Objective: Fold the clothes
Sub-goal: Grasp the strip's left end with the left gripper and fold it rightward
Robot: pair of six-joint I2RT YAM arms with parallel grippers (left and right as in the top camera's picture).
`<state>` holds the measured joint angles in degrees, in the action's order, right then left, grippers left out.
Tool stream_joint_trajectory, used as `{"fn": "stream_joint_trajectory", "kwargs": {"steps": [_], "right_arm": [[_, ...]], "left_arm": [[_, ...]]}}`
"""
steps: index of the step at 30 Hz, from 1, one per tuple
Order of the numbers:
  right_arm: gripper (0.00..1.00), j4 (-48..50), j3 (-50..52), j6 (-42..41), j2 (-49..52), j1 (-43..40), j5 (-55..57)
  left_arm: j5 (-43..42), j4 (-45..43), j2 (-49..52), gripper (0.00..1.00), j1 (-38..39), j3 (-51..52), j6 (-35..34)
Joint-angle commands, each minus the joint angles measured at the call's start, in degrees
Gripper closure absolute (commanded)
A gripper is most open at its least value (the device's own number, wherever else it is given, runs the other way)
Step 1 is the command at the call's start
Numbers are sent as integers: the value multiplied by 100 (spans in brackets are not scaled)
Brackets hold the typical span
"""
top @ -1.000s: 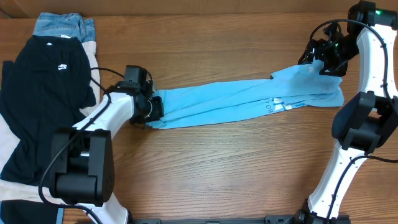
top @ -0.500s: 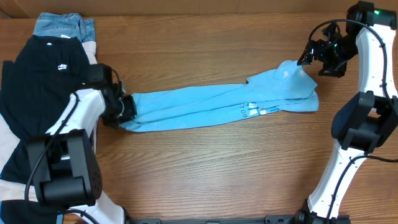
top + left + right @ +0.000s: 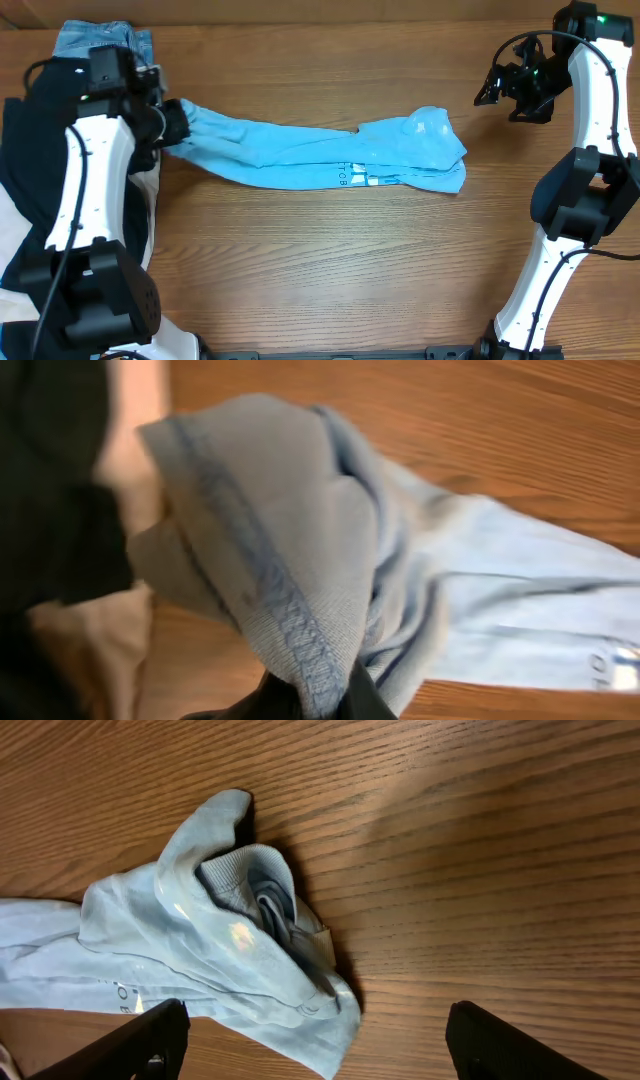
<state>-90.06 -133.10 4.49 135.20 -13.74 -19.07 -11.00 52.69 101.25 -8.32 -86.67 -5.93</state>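
The shirt point(image 3: 300, 155) lies roped across the table point(image 3: 330, 280), its long axis running left to right. The left gripper point(image 3: 172, 125) is clamped on the left end, right beside the black T-shirt point(image 3: 40, 180). The right gripper point(image 3: 493, 92) hangs wide open and empty. The bunched right end sits near it, toward the left arm and the robot, so the right arm looks best placed to take it.

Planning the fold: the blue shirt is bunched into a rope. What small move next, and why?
Probably lower the open right gripper onto the loose end of the blue T-shirt: the left gripper pinches the other end, so both could spread the bunched cloth.
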Motion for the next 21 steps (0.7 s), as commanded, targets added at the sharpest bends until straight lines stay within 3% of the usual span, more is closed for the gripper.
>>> {"fn": "stream_joint_trajectory", "kwargs": {"steps": [1, 9, 21], "right_arm": [[14, -9, -155, -4, -127, 28, -15], [14, -31, -155, -2, -127, 28, -13], [14, -28, -155, 0, -127, 28, -13]], "left_arm": [[-297, -50, -149, 96, 647, -162, 170], [131, -398, 81, 96, 2100, -160, 76], [37, -752, 1346, 96, 3010, -160, -319]]}}
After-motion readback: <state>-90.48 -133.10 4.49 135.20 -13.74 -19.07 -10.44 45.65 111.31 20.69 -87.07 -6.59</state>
